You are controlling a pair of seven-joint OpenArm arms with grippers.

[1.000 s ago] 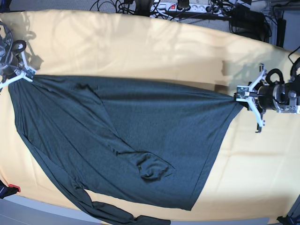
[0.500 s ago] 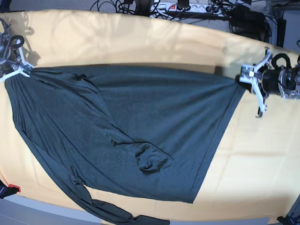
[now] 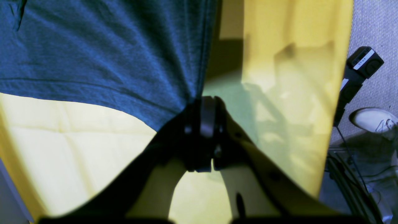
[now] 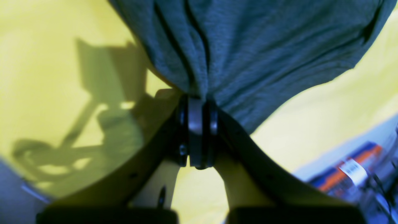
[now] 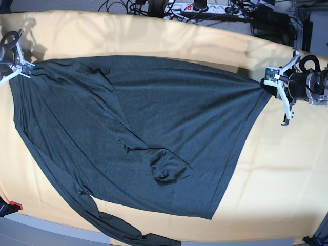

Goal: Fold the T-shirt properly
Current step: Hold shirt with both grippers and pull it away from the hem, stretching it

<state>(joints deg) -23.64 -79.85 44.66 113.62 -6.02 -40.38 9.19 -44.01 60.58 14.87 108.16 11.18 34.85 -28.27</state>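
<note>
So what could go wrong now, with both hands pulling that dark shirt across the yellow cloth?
Each hand, left hand and right hand, pinches only a small bunch at a corner of the T-shirt, so the fabric might slip free. One sleeve trails to the near edge of the yellow cloth and might slide off. A sleeve bunched mid-shirt could get folded in crooked.

Looks like a robotics lab or some kind of test room. The table [image 5: 154, 38] is covered with a pale yellow cloth [image 5: 277, 169], and behind it there's a power strip [image 5: 197, 7] with a tangle of black cables [image 5: 123, 6]. Grey carpet [image 3: 373, 25] on the floor, plus somebody's white sneaker [image 3: 374, 119] standing right by the rig.
</note>
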